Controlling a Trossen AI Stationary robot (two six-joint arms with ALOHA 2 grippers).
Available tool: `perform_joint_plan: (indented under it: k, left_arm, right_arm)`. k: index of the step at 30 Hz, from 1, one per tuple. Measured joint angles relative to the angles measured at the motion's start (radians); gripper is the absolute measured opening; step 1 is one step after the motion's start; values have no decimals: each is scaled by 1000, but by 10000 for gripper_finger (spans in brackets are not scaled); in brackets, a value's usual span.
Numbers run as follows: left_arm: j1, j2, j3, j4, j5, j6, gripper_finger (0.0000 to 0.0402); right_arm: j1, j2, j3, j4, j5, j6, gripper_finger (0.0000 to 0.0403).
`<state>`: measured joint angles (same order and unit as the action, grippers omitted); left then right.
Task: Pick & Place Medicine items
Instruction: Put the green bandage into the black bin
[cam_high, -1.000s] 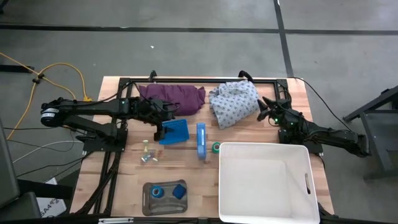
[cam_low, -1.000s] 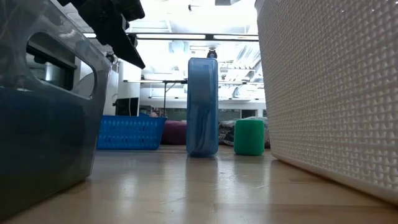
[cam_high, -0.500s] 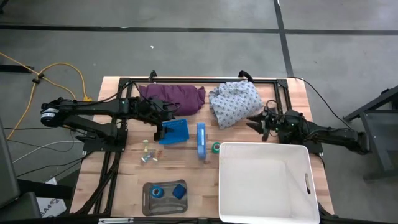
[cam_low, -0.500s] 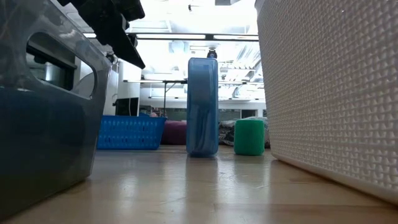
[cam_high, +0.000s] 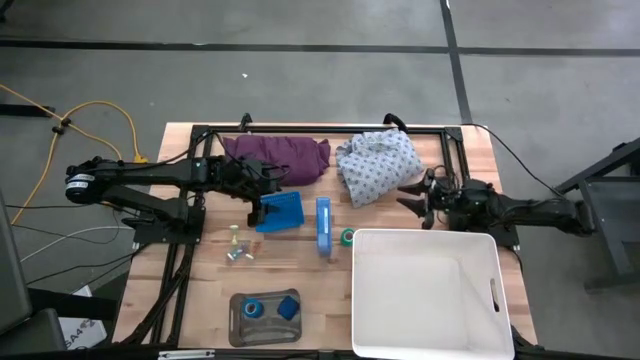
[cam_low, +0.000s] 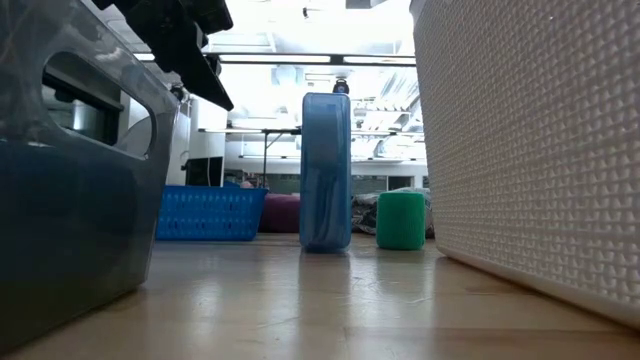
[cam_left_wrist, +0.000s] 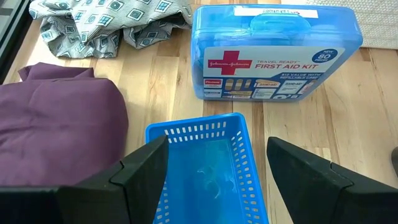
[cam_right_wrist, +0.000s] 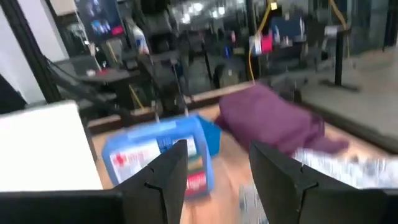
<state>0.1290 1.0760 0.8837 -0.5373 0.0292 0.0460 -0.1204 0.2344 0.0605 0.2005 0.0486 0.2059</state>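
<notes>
Two end effectors, both empty: your left end effector (cam_high: 262, 207) gapes over the blue basket (cam_high: 284, 212). Your right end effector (cam_high: 418, 201), narrower, has the green roll (cam_high: 347, 237) at eight o'clock. It's nearer.

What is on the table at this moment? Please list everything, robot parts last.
first aid kit: one, blue, standing on edge mid-table
small basket: one, blue, left of the kit
green roll: one, beside the kit, near the white bin
vials: several, pale, in front of the basket
grey tray: one, front edge, holding a blue roll and blue block
white bin: one, front right
purple cloth: one, back
patterned cloth: one, back right
left hand: open over the basket
right hand: open, empty, by patterned cloth
</notes>
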Motion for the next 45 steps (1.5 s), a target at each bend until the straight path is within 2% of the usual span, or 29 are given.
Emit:
perform_joint_plan:
  k: [8, 15, 26, 38, 45]
  left_arm:
    - [0, 0, 0, 1, 0, 0, 266]
    - [0, 0, 0, 1, 0, 0, 266]
    - [0, 0, 0, 0, 0, 0, 266]
    - [0, 0, 0, 0, 0, 0, 266]
    - [0, 0, 0, 1, 0, 0, 266]
  right_arm:
    - [9, 7, 129, -27, 24, -90, 160]
    - [9, 79, 298, -114, 29, -158, 160]
    - [9, 319, 572, -196, 30, -211, 160]
    - [9, 678, 820, -188, 25, -230, 160]
    - [9, 857, 900, -165, -61, -194, 160]
